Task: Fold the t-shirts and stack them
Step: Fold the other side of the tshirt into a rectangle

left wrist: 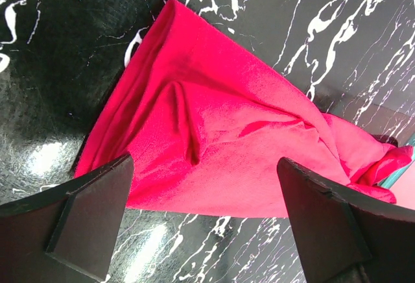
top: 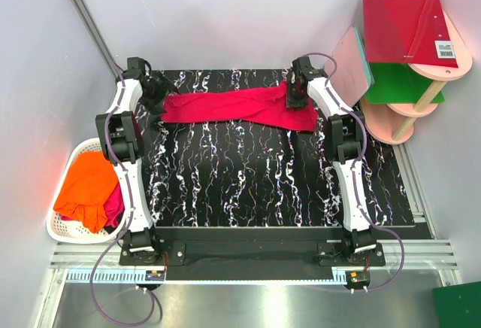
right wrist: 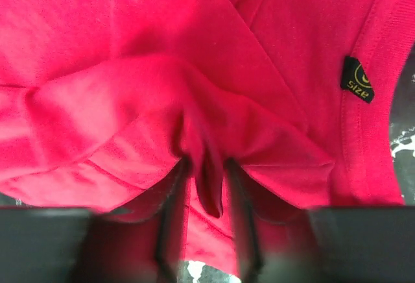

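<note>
A crimson t-shirt (top: 233, 107) lies stretched across the far part of the black marbled table, folded into a long band. My left gripper (top: 156, 96) is open at its left end; in the left wrist view the cloth (left wrist: 214, 134) lies beyond the wide-apart fingers (left wrist: 91, 211), with nothing between them. My right gripper (top: 294, 96) is closing on a bunched fold of the shirt (right wrist: 209, 179) at its right end, near the collar and its black size label (right wrist: 357, 79). An orange t-shirt (top: 89, 186) lies over a crimson one (top: 114, 206) in the basket.
A white laundry basket (top: 64, 230) stands off the table's left edge. At the far right a pink shelf stand (top: 421, 110) carries a red board (top: 406, 28) and a green board (top: 398, 83), with a pink teal-edged board (top: 347, 65) leaning against it.
</note>
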`<action>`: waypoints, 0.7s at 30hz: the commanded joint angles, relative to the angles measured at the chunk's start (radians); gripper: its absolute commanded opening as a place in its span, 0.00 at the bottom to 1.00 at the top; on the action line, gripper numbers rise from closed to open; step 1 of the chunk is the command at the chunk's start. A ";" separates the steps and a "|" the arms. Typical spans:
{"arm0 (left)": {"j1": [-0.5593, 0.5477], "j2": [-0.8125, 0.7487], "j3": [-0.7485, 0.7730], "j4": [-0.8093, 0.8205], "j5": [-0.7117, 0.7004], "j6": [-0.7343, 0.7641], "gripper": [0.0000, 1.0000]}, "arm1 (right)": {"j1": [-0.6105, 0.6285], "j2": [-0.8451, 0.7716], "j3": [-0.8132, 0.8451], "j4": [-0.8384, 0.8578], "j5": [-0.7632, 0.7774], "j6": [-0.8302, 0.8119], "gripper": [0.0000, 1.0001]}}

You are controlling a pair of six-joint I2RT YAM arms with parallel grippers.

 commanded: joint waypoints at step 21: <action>-0.001 0.026 0.120 0.093 0.056 -0.055 0.97 | -0.007 -0.002 0.267 0.011 0.201 0.007 0.60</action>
